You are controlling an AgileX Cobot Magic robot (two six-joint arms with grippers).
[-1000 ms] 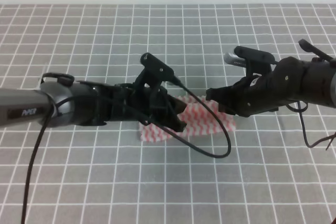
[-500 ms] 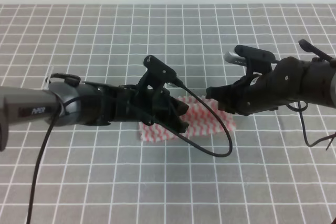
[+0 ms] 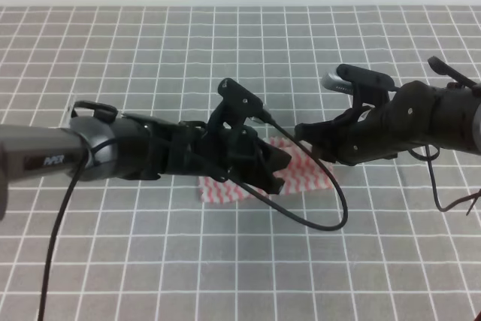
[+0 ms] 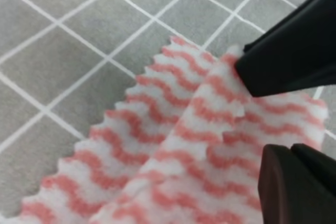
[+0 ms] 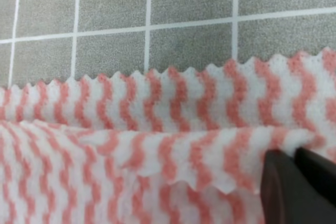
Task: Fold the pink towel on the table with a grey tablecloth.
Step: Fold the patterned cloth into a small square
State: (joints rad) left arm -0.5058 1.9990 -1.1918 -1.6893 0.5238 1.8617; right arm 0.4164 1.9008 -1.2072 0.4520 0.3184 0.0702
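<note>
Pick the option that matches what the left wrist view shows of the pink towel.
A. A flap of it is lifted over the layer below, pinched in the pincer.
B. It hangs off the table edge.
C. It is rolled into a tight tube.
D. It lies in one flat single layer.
A: in the left wrist view the left pincer is shut on a raised flap of the pink towel over its lower layer.

You are looking at a robot test bench in a lab, not a home or a shop. The table [image 3: 150, 261] fills the exterior high view under a grey cloth ruled with a regular grid of thin white lines, the kind of marking used for positioning, and a plain pale wall runs along its edge at 12 o'clock. Two black robot arms reach in from 9 o'clock and 3 o'clock with loose cables trailing.
</note>
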